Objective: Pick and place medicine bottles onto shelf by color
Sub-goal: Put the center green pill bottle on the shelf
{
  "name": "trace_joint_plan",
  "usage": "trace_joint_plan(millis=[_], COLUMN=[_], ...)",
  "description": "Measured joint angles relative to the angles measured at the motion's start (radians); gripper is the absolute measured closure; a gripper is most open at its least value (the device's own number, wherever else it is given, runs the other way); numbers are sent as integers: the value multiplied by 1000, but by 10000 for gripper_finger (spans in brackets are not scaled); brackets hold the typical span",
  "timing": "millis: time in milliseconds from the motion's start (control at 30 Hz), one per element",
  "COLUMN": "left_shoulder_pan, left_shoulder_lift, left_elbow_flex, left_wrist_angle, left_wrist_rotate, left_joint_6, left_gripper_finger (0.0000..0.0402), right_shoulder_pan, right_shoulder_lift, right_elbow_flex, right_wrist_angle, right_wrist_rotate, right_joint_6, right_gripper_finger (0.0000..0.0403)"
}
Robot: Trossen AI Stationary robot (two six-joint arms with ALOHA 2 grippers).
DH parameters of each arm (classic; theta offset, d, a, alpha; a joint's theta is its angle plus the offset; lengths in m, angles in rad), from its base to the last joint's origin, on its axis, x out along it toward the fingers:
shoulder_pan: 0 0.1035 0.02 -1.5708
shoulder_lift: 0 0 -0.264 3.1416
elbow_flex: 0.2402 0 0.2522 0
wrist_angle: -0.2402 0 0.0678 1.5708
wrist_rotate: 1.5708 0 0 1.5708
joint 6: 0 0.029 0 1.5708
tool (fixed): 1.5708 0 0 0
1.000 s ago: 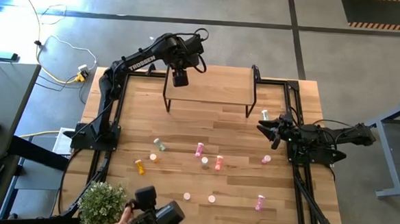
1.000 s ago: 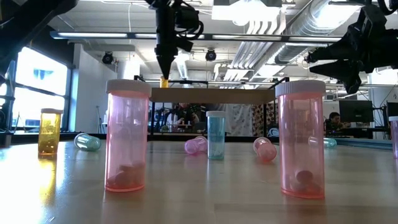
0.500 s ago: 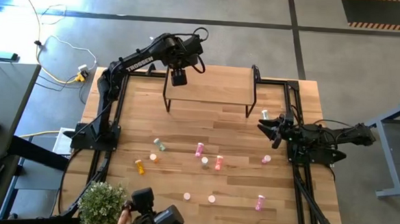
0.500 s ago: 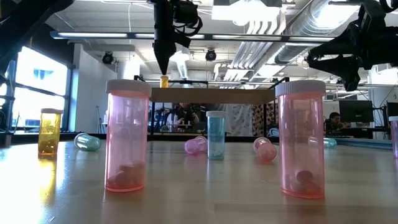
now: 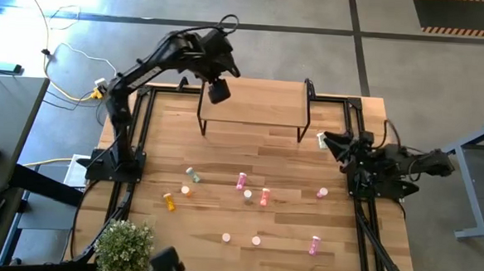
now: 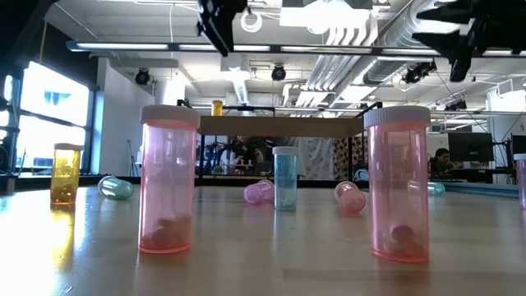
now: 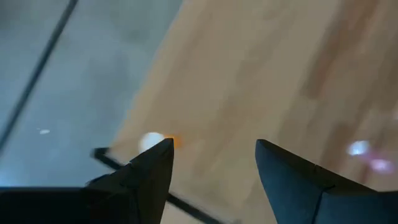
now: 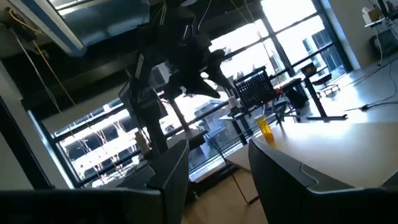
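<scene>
So the left gripper is up in the air over the shelf's left end, jaws apart with nothing between them. One orange bottle stands on that end of the shelf. The right gripper hangs above the worktop's right edge, jaws parted, and a pale-capped bottle lies on the worktop well below it, not gripped. The rest of the bottles are scattered across the near half of the worktop, some upright, some tipped over.
</scene>
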Motion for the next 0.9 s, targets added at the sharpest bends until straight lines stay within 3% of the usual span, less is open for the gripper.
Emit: trace_joint_plan(millis=[267,567,700,900], left_shoulder_pan=[-115,-256,-341,-463], left_shoulder_lift=[-192,-363,-428,-509], left_elbow_flex=[-265,-611,-753,-917], left_wrist_angle=[272,583,753,919], left_wrist_rotate=[28,40,70,63], left_joint_6=[-87,-226,-263,-363], left_gripper_finger=[183,184,184,184], right_shoulder_pan=[0,0,0,0], right_shoulder_lift=[118,329,417,549], right_elbow_flex=[281,541,583,588], right_wrist_angle=[-411,-883,-952,-872], right_wrist_rotate=[-1,-89,-142,-238], right_joint_6=[-26,272,345,345], right_gripper_finger=[245,240,217,183])
